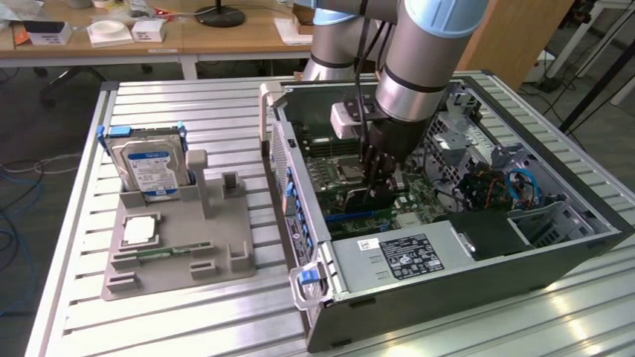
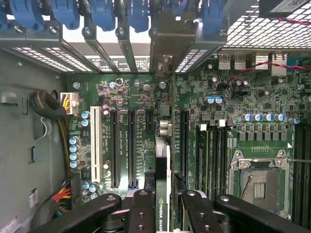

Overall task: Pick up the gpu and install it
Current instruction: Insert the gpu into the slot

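the robot arm reaches down into the open computer case (image 1: pixel 555 253), which lies on its side on the ribbed metal counter (image 1: pixel 198 320). the claw (image 1: pixel 380 181) sits low over the green motherboard (image 1: pixel 343 160), and its dark fingers (image 2: pixel 141 211) are closed onto the gpu (image 2: pixel 162 194), a thin card seen edge-on in the wrist view with a green nvidia label on its top edge. the card stands upright between the fingers, held directly above the motherboard's row of long black expansion slots (image 2: pixel 131 148), roughly in line with the gap between two of them; whether its lower edge is touching a slot i cannot tell. beyond the card, the metal bracket end lines up with the rear slot openings (image 2: pixel 163 60) and the blue retaining clips (image 2: pixel 102 14) of the case.

next to the slots the empty cpu socket (image 2: pixel 257 182) with its metal frame is visible, and a bundle of coloured power cables (image 2: pixel 58 121) runs along the grey case wall. in the exterior view the grey power supply (image 1: pixel 407 256) with its white label sits at the near end of the case.

on the exterior view's left, a grey plastic holder tray (image 1: pixel 174 256) rests on the counter well apart from the case. a silver hard drive (image 1: pixel 151 167) with a blue label stands upright in it, a cpu chip (image 1: pixel 139 229) lies flat in a recess, and a narrow green memory stick (image 1: pixel 169 251) lies just beside it.
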{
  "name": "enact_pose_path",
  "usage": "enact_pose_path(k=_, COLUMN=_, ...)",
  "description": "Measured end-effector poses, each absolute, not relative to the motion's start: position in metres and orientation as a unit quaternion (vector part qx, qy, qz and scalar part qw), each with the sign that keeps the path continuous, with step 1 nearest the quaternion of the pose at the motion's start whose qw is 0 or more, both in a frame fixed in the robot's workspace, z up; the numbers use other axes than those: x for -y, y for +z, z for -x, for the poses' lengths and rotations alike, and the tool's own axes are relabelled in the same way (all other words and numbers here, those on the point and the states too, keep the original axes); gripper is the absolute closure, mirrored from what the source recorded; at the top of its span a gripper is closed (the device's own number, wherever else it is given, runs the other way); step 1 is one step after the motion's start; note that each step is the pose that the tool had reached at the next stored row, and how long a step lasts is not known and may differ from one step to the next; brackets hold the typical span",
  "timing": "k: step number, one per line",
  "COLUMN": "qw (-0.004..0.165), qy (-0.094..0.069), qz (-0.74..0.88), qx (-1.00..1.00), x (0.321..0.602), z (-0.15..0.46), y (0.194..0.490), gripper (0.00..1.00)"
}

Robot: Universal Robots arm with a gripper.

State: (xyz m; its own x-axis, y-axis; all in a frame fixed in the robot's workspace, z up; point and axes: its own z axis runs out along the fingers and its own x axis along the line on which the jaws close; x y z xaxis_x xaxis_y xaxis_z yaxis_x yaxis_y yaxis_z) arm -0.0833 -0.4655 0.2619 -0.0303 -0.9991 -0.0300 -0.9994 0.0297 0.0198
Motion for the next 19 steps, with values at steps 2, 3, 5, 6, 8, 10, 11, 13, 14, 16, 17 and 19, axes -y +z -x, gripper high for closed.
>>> enact_pose_path(k=2, qw=0.004, qy=0.018, qz=0.697, qx=-0.716, x=0.4654, z=0.0833, y=0.2618, gripper=0.74)
enact_pose_path(k=3, qw=0.004, qy=0.018, qz=0.698, qx=-0.716, x=0.4653, z=0.0830, y=0.2617, gripper=0.74)
enact_pose_path(k=5, qw=0.004, qy=0.018, qz=0.699, qx=-0.715, x=0.4652, z=0.0828, y=0.2616, gripper=0.74)
enact_pose_path(k=6, qw=0.004, qy=0.018, qz=0.699, qx=-0.714, x=0.4653, z=0.0823, y=0.2615, gripper=0.74)
enact_pose_path(k=8, qw=0.004, qy=0.018, qz=0.700, qx=-0.714, x=0.4652, z=0.0822, y=0.2615, gripper=0.74)
enact_pose_path(k=10, qw=0.004, qy=0.018, qz=0.701, qx=-0.713, x=0.4652, z=0.0820, y=0.2615, gripper=0.74)
enact_pose_path(k=11, qw=0.004, qy=0.018, qz=0.701, qx=-0.713, x=0.4652, z=0.0820, y=0.2613, gripper=0.74)
enact_pose_path(k=13, qw=0.005, qy=0.018, qz=0.701, qx=-0.713, x=0.4652, z=0.0819, y=0.2600, gripper=0.74)
enact_pose_path(k=14, qw=0.005, qy=0.018, qz=0.701, qx=-0.713, x=0.4652, z=0.0819, y=0.2592, gripper=0.74)
enact_pose_path(k=16, qw=0.005, qy=0.018, qz=0.701, qx=-0.713, x=0.4652, z=0.0821, y=0.2577, gripper=0.74)
enact_pose_path(k=17, qw=0.005, qy=0.018, qz=0.701, qx=-0.713, x=0.4652, z=0.0825, y=0.2571, gripper=0.74)
enact_pose_path(k=19, qw=0.004, qy=0.018, qz=0.701, qx=-0.713, x=0.4652, z=0.0838, y=0.2563, gripper=0.74)
